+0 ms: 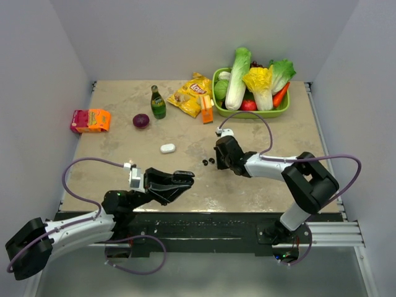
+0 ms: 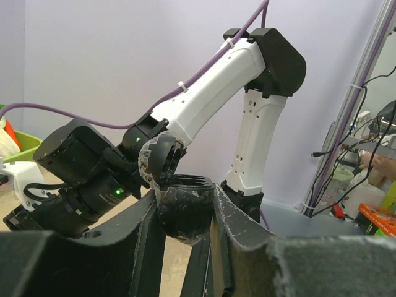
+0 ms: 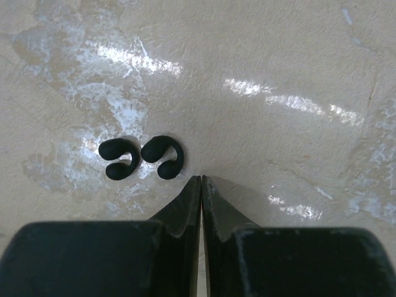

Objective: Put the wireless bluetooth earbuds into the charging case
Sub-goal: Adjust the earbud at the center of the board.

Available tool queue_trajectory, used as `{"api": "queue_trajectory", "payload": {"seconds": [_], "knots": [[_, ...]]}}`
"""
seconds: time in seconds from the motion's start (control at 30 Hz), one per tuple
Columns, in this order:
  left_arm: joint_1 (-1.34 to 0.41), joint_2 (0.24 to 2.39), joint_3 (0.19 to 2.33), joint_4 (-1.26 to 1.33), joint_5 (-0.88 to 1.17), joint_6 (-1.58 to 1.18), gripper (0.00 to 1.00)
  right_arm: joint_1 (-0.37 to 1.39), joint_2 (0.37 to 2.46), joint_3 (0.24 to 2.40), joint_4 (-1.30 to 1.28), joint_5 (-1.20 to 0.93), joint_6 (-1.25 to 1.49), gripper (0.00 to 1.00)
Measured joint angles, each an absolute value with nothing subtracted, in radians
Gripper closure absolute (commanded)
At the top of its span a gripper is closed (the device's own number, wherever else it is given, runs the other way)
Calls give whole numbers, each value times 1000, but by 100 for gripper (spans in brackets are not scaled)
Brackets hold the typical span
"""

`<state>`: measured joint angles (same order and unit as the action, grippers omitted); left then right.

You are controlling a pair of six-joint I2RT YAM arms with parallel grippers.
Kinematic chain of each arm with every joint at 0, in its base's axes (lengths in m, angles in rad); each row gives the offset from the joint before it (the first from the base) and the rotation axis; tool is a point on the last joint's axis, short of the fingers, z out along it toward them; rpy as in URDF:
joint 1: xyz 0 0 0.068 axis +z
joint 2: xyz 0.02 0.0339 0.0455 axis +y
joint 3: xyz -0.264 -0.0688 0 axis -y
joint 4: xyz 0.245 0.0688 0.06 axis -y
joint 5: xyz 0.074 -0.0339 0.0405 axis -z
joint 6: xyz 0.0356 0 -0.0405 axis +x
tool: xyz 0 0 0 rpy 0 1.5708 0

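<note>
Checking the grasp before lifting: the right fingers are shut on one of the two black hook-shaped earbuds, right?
No. The right fingers are shut on nothing; both black hook-shaped earbuds lie on the tabletop beyond their tips, per the right wrist view.

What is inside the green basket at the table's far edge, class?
Vegetables fill the green basket: a long cabbage, a yellow lettuce, a carrot, a red fruit. They cover its floor and anything beneath.
</note>
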<state>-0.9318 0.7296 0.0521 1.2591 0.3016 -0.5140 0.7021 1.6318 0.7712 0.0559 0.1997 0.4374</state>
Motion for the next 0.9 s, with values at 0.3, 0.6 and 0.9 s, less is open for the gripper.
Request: {"api": "queue_trajectory", "payload": {"seconds": [0.3,0.6,0.9], "knots": [[-932,729,52,1253,302,-514,100,702,1693,828,61,224,436,94],[-933,723,52,1247,302,-514,100,702,1697,827,79,204,436,95],[-938,730,52,1251,300,-514,100,718,1686,796,122,189,441,95]]}}
